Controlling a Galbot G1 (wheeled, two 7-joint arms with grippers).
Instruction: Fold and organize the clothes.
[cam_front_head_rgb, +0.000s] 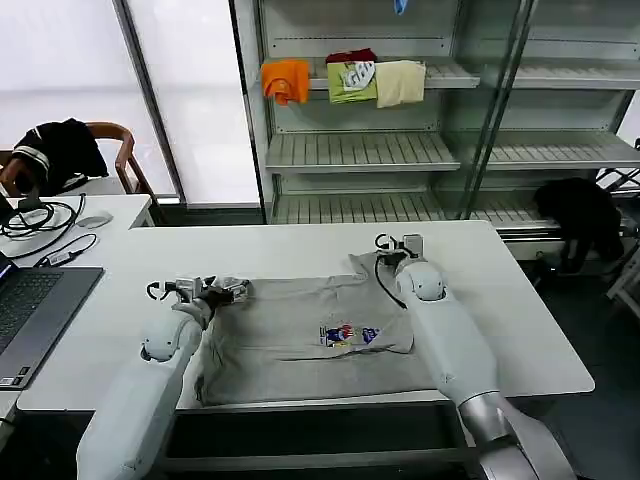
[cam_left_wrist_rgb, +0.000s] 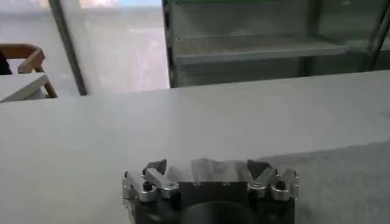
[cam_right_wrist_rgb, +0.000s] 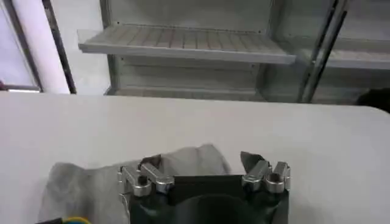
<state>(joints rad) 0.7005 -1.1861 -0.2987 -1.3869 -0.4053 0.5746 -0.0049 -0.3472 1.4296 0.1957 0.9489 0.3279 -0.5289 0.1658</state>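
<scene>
T-shirt (cam_front_head_rgb: 310, 340) flat; far corners (sleeves) under both fingers.

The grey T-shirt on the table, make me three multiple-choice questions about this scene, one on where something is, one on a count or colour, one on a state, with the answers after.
1. Where does the grey T-shirt lie?
A. On the white table
B. On a shelf
C. On the laptop

2. How many folded garments sit side by side on the upper shelf?
A. One
B. Three
C. Five

3. How do the two tools stand?
A. Both raised high above the table
B. Both low at the shirt's far edge, fingers spread
C. One holding a shelf garment

Answers:
1. A, the shirt is spread on the tabletop between the arms.
2. B, orange, green and cream pieces sit in a row.
3. B, the left tool and right tool sit at the far corners with open fingers.
</scene>
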